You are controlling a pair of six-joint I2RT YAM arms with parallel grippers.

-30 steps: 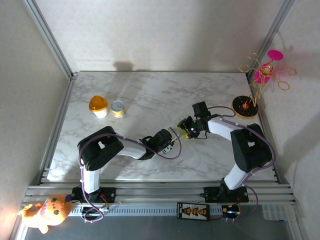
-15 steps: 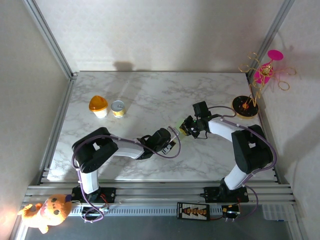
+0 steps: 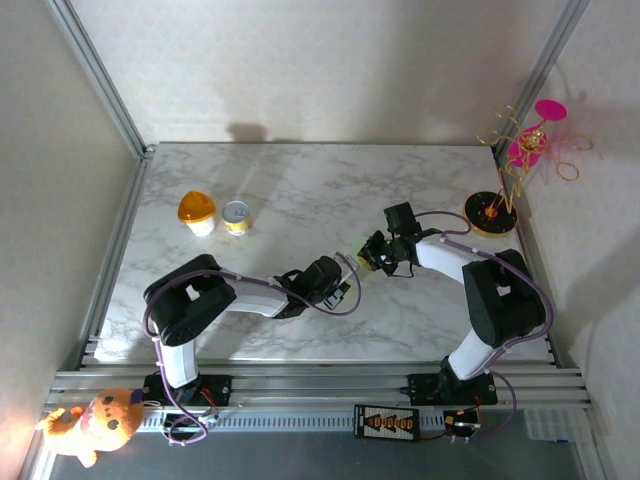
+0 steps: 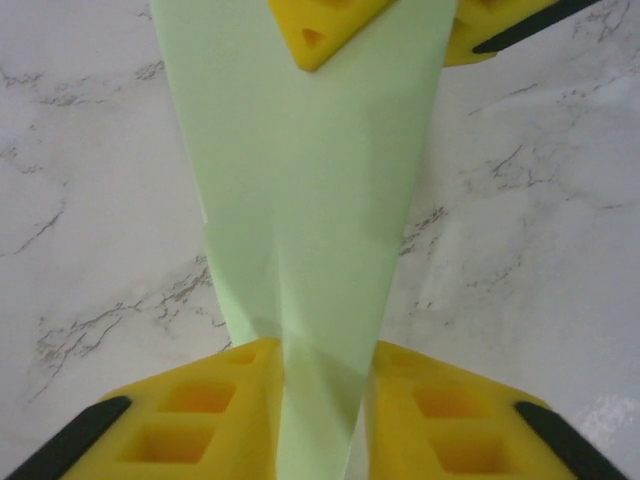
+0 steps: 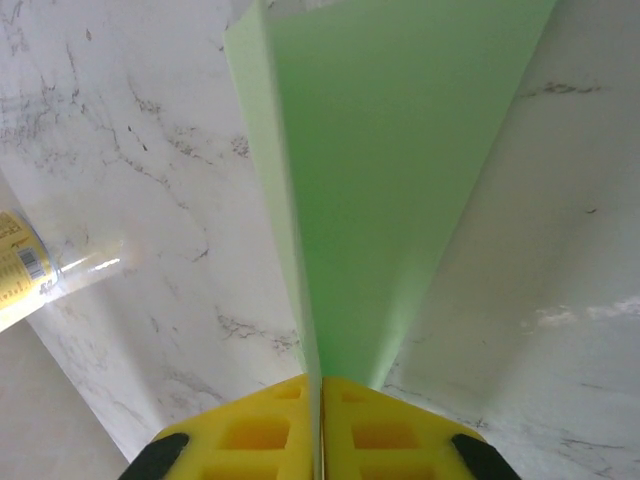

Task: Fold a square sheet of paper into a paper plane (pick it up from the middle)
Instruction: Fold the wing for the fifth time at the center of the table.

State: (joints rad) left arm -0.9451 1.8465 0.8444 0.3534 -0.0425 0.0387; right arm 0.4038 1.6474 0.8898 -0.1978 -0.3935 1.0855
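Late folding step, by appearance: your right tool (image 5: 321, 425) clamps the paper plane (image 4: 310, 200) and your left tool is closing on it; sharpen its crease next.

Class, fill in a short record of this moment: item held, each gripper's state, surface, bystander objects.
Item held: paper plane, pale green, folded, spanning both grippers
Left gripper: part open, closing on the paper plane
Right gripper: shut on the paper plane
Surface: marble table
Bystanders: orange-lidded cup, yellow tin, ornament stand
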